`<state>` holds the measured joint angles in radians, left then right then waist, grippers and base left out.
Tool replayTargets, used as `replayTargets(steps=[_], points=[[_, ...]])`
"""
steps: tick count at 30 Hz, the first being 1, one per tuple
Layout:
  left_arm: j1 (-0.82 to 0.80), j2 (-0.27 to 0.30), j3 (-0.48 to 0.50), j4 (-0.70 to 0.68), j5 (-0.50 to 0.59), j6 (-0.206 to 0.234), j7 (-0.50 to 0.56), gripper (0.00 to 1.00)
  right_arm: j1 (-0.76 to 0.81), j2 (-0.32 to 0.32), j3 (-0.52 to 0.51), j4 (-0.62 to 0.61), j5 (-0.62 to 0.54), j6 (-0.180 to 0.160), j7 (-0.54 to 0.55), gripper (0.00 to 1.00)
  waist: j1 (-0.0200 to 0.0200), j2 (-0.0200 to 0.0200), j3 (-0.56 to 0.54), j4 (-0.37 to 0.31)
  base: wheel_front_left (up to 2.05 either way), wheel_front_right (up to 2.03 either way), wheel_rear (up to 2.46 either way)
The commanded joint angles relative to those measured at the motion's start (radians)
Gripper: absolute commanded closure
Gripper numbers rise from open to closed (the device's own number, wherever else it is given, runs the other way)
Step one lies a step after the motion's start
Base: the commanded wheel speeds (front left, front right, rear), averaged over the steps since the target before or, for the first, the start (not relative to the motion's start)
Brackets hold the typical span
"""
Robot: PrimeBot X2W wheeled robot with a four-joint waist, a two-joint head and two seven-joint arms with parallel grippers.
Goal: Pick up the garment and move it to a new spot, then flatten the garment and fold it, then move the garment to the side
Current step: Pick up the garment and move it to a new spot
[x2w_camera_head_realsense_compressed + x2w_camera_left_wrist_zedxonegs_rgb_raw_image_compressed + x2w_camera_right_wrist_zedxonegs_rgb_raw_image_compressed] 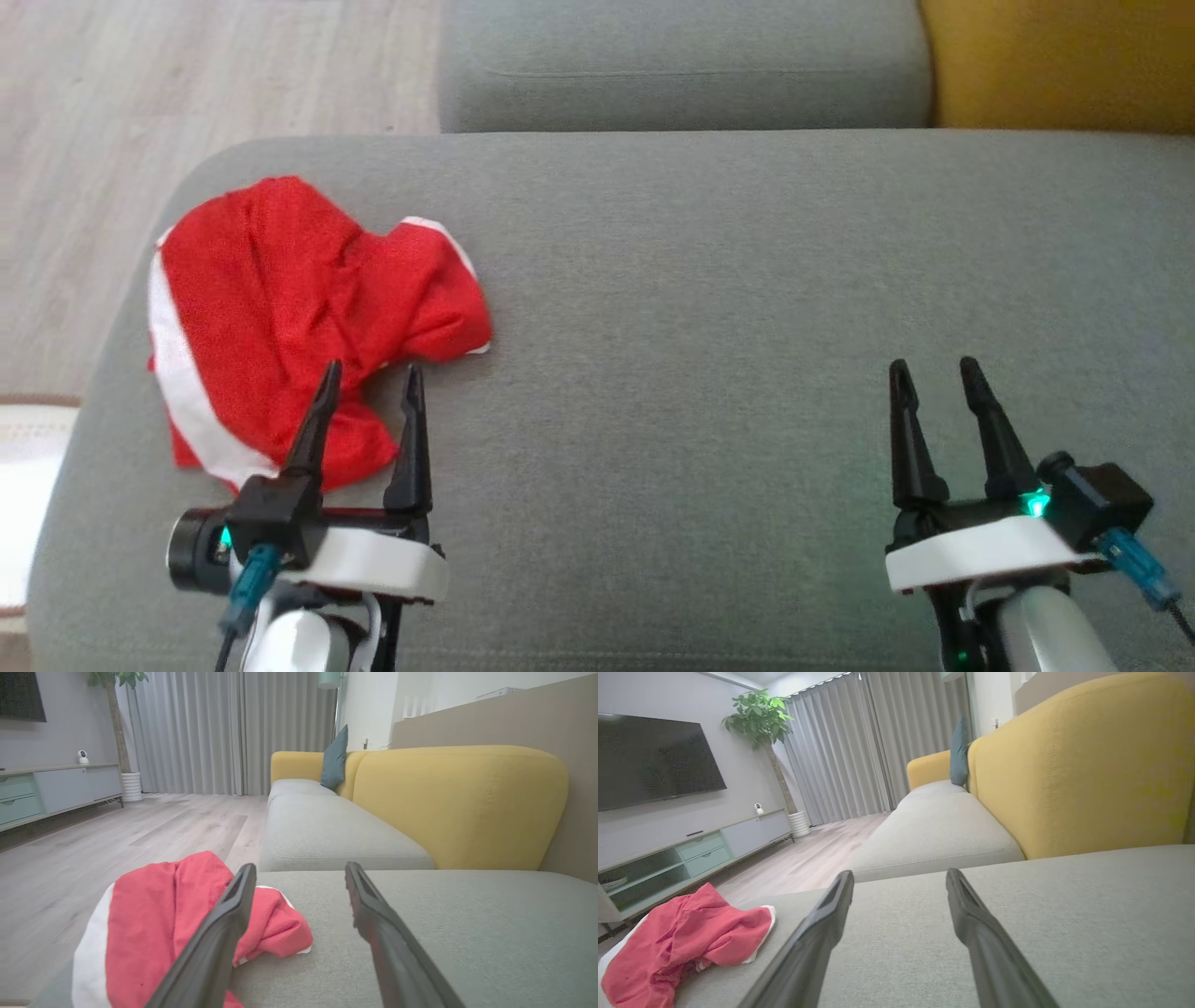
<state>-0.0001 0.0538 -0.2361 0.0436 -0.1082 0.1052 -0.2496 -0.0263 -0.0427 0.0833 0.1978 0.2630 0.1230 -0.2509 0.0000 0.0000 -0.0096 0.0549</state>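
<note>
A crumpled red garment (299, 308) with white trim lies at the left end of the grey sofa seat (747, 308). It also appears in the left wrist view as the red garment (154, 919) and in the right wrist view as the red garment (686, 938) at the lower left. My left gripper (371, 373) is open, its fingertips over the garment's near right edge, nothing between them. My right gripper (934, 369) stands open far to the right above bare seat fabric. In the left wrist view one finger (224, 933) crosses in front of the cloth.
A second grey seat cushion (681, 65) lies beyond, with a yellow backrest (1055, 65) at the far right. Wooden floor (187, 84) runs left of the seat's rounded edge. A TV cabinet (691, 854) and a potted plant (761, 718) stand across the room.
</note>
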Motion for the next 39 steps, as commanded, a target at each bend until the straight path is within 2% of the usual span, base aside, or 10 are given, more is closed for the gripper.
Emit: replayTargets(steps=[1, 12, 27, 34, 39], points=[[-0.030, -0.003, 0.044, -0.035, 0.003, 0.001, -0.012, 0.00, -0.014, -0.008, 0.030, -0.028, 0.003, 0.008, -0.011, 0.00, 0.0000, 0.0000, -0.006, 0.030, 0.00, 0.00, 0.00], [-0.016, -0.003, 0.057, -0.041, 0.001, 0.012, -0.012, 0.00, 0.006, -0.008, 0.044, -0.026, 0.009, 0.008, -0.011, 0.00, 0.0000, 0.0000, -0.019, 0.155, 0.00, 0.00, 0.00], [-0.009, -0.003, 0.104, -0.045, 0.005, 0.001, -0.012, 0.00, 0.020, -0.008, 0.088, -0.027, 0.023, 0.008, -0.011, 0.00, 0.0000, 0.0000, -0.002, 0.338, 0.00, 0.00, 0.00], [-0.002, -0.004, 0.124, -0.054, 0.001, 0.001, -0.012, 0.00, 0.022, -0.008, 0.099, -0.026, 0.023, 0.008, -0.011, 0.00, 0.0000, 0.0000, 0.008, 0.368, 0.00, 0.00, 0.00], [-0.012, -0.003, 0.172, -0.064, 0.000, -0.005, -0.012, 0.00, 0.006, -0.008, 0.092, -0.031, 0.015, 0.008, -0.011, 0.00, 0.0000, 0.0000, 0.038, 0.336, 0.00, 0.00, 0.00]])
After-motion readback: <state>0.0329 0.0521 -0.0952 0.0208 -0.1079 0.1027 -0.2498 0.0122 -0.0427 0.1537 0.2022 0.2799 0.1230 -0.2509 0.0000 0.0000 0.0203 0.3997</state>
